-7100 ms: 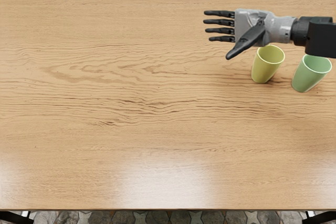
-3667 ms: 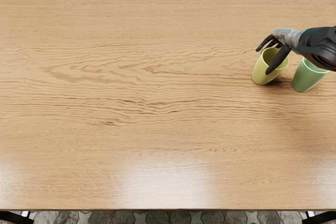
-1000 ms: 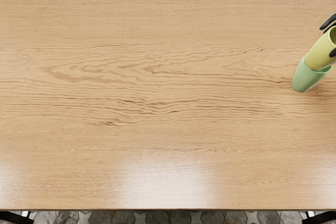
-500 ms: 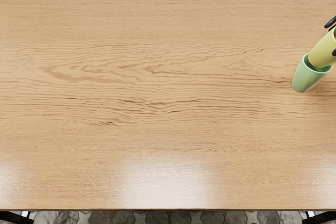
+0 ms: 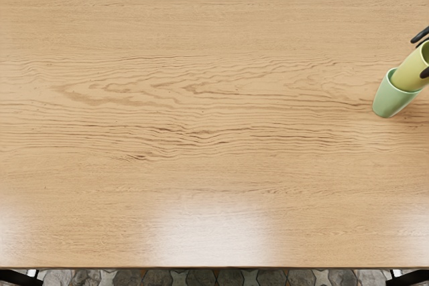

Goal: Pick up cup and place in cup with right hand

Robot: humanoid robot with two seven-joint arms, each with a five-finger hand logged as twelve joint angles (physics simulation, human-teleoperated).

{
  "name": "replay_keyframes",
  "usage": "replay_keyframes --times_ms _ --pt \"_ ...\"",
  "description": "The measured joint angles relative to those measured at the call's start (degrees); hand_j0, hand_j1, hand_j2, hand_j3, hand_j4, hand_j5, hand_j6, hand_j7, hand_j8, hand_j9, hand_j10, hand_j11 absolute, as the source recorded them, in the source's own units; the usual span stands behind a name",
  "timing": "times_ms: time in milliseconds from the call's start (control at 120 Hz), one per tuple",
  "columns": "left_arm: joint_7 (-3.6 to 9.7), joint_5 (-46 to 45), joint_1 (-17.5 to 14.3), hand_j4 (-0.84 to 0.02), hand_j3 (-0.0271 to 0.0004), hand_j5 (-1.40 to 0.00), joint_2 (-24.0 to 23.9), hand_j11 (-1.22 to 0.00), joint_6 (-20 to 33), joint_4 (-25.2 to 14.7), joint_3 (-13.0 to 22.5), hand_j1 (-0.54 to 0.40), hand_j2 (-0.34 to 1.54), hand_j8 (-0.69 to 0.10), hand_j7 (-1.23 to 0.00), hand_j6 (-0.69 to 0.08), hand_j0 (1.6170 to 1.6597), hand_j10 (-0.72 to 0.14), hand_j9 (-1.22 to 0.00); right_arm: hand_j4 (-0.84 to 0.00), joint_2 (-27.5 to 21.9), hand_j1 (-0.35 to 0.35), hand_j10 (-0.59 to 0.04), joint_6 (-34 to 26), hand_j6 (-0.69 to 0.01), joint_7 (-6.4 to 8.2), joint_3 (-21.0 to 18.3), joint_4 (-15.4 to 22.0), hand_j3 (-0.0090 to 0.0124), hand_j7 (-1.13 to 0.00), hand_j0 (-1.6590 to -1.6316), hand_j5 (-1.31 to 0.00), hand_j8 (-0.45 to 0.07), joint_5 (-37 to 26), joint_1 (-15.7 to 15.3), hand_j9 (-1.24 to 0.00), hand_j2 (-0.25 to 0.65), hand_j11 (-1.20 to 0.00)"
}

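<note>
A: Table (image 5: 201, 132): green cup (image 5: 389, 100) location?
B: Right side, below-left of hand.
A: Yellow cup (image 5: 409, 73)?
B: At green mouth, apparently part-inside; long axis slants down-left, guiding insertion. Right hand (image 5: 421, 35), edge-cropped, pinches it.

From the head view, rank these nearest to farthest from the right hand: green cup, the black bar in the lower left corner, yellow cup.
1. Yellow cup: right edge, in the right hand.
2. Green cup: right side, around the other cup's lower end.
3. Black bar: lower left corner.
</note>
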Motion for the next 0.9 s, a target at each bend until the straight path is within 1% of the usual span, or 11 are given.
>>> replay_keyframes --times_ms 33,58,83,108,158,225,333,442,600,742,900 --pt "0.0 0.0 0.0 -0.012 0.0 -0.01 0.0 -0.01 0.0 0.0 0.0 0.336 0.0 -0.012 -0.01 -0.012 1.6581 -0.012 -0.01 -0.465 0.3 0.044 -0.263 0.0 -0.402 0.02 0.1 -0.3 0.0009 -0.65 -1.6525 -0.71 -0.22 0.1 0.0 -0.68 -0.036 -0.68" --pt "0.0 0.0 0.0 -0.012 0.0 -0.01 0.0 -0.01 0.0 0.0 0.0 0.336 0.0 -0.012 -0.01 -0.012 1.6581 -0.012 -0.01 -0.451 0.5 0.043 -0.267 0.0 -0.409 0.03 0.1 -0.5 0.0002 -0.63 -1.6531 -0.68 -0.233 0.1 0.0 -0.66 -0.039 -0.65" --pt "0.0 0.0 0.0 -0.012 0.0 -0.01 0.0 -0.01 0.0 0.0 0.0 0.336 0.0 -0.012 -0.01 -0.012 1.6581 -0.012 -0.01 -0.435 0.7 0.041 -0.279 -0.1 -0.418 0.04 0.2 -0.8 0.0001 -0.61 -1.6537 -0.65 -0.25 0.2 0.0 -0.63 -0.044 -0.62" --pt "0.0 0.0 0.0 -0.012 -0.0001 -0.01 0.0 -0.01 0.0 0.0 0.0 0.336 0.0 -0.012 -0.01 -0.012 1.6581 -0.012 -0.01 -0.418 0.8 0.035 -0.283 -0.1 -0.403 0.05 0.3 -1.0 0.0 -0.58 -1.6542 -0.62 -0.26 0.3 -0.1 -0.6 -0.045 -0.6" --pt "0.0 0.0 0.0 -0.012 -0.0001 -0.01 0.0 -0.01 0.0 0.0 0.0 0.335 0.0 -0.012 -0.01 -0.012 1.6581 -0.012 -0.01 -0.377 1.0 0.011 -0.272 -0.2 -0.366 0.06 0.4 -1.5 0.0 -0.52 -1.655 -0.55 -0.254 0.4 -0.1 -0.54 -0.044 -0.53" --pt "0.0 0.0 0.0 -0.012 -0.0001 -0.01 0.0 -0.01 0.0 0.0 0.0 0.335 0.0 -0.012 -0.01 -0.012 1.6581 -0.012 -0.01 -0.313 1.2 -0.042 -0.237 -0.2 -0.305 0.07 0.4 -1.9 0.0 -0.43 -1.6558 -0.45 -0.225 0.9 -0.1 -0.44 -0.039 -0.44" --pt "0.0 0.0 0.0 -0.012 -0.0001 -0.01 0.0 -0.01 0.0 0.0 0.0 0.335 0.0 -0.012 -0.01 -0.012 1.6581 -0.012 -0.01 -0.19 1.3 -0.165 -0.145 -0.2 -0.186 0.08 0.5 -2.9 0.0 -0.26 -1.6568 -0.27 -0.138 2.5 -0.1 -0.26 -0.023 -0.26" --pt "0.0 0.0 0.0 -0.012 -0.0001 -0.01 0.0 -0.01 0.0 0.0 0.0 0.335 0.0 -0.012 -0.01 -0.012 1.6581 -0.012 -0.01 -0.114 1.3 -0.241 -0.087 0.3 -0.112 0.08 0.6 -3.3 0.0 -0.15 -1.6573 -0.16 -0.084 4.7 0.0 -0.16 -0.013 -0.15" --pt "0.0 0.0 0.0 -0.012 -0.0001 -0.01 0.0 -0.01 0.0 0.0 0.0 0.335 0.0 -0.012 -0.01 -0.012 1.6581 -0.012 -0.01 -0.055 1.5 -0.3 -0.042 1.2 -0.055 0.08 2.0 -3.3 0.0 -0.07 -1.6577 -0.07 -0.042 7.5 0.4 -0.07 -0.005 -0.07" --pt "0.0 0.0 0.0 -0.012 -0.0001 -0.01 0.0 -0.01 0.0 0.0 0.0 0.335 0.0 -0.012 -0.01 -0.012 1.6581 -0.012 -0.01 -0.03 4.2 -0.325 -0.023 3.7 -0.03 -0.13 4.9 -3.3 0.0 -0.03 -1.6579 -0.04 -0.023 11.1 0.9 -0.04 -0.003 -0.04" --pt "0.0 0.0 0.0 -0.012 -0.0001 -0.01 0.0 -0.01 0.0 0.0 0.0 0.335 0.0 -0.012 -0.01 -0.012 1.6581 -0.012 -0.01 -0.015 7.6 -0.338 -0.012 5.4 -0.016 -0.37 5.9 -2.9 0.0 -0.02 -1.658 -0.02 -0.012 16.0 3.1 -0.02 -0.001 -0.02"
